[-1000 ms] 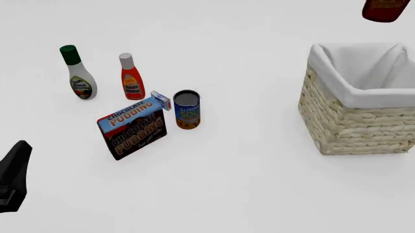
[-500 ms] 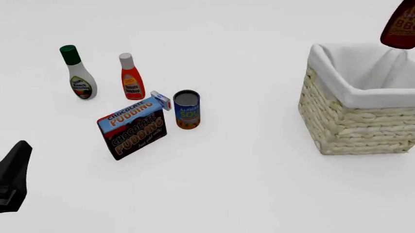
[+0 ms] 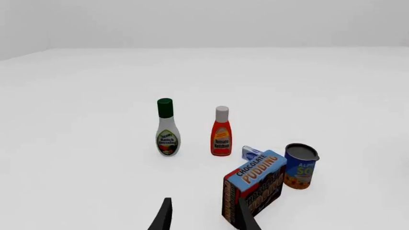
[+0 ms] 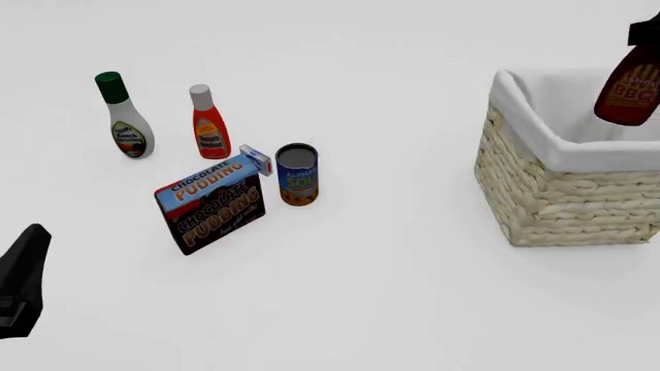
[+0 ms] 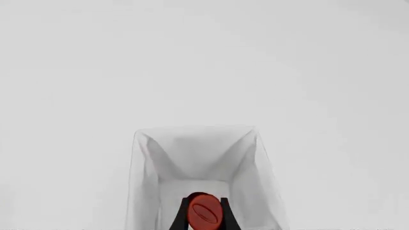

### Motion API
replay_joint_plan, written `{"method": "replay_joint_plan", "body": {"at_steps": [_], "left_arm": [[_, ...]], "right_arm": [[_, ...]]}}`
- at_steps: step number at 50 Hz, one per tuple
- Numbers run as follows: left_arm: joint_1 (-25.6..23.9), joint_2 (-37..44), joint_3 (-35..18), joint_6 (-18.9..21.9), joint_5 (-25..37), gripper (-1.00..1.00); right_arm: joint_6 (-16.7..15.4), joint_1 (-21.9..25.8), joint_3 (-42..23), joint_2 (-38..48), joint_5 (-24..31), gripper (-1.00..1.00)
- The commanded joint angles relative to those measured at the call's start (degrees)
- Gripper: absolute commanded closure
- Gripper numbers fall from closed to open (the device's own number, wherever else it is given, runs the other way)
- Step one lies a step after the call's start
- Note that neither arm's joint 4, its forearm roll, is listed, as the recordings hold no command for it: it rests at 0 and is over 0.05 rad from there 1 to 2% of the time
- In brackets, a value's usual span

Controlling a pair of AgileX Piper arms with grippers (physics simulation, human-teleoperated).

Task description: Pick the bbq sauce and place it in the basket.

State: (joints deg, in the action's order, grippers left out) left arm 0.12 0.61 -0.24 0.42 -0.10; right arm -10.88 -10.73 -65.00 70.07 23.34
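The bbq sauce point(image 4: 628, 91), a dark reddish-brown bottle with an orange label, hangs tilted over the open top of the basket point(image 4: 562, 189), its lower end at about rim height. My right gripper point(image 4: 645, 36) shows only as a dark bit at the picture's right edge, holding the bottle's top. In the right wrist view the red cap point(image 5: 203, 211) sits clamped between the right gripper's point(image 5: 203, 216) fingers, with the basket's white lining point(image 5: 191, 155) below. My left gripper point(image 3: 204, 221) is open and empty, low at the near left point(image 4: 21, 282).
A white bottle with green cap point(image 4: 126, 117), an orange-red bottle with white cap point(image 4: 209, 124), a chocolate pudding box point(image 4: 212, 205) and a blue can point(image 4: 297, 174) stand grouped at the left middle of the white table point(image 4: 392, 294).
The bbq sauce has come down from the top right corner to just over the basket's opening. The left arm has not moved.
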Motion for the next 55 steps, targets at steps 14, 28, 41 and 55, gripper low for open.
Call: {"method": "replay_joint_plan", "body": {"at_steps": [14,28,41,55], "left_arm": [[0.0,0.0,0.0,0.0,0.0,-1.00],[0.0,0.0,0.0,0.0,0.0,-1.00],[0.0,0.0,0.0,0.1,0.0,-1.00],[0.0,0.0,0.0,0.1,0.0,-1.00]], "right_arm": [[0.9,0.2,3.9,4.9,-5.4,1.00],[1.0,0.8,3.1,8.2,-6.9,1.00],[1.1,0.9,3.5,10.4,-8.6,1.00],[1.3,1.0,4.2,12.4,-10.0,1.00]]}}
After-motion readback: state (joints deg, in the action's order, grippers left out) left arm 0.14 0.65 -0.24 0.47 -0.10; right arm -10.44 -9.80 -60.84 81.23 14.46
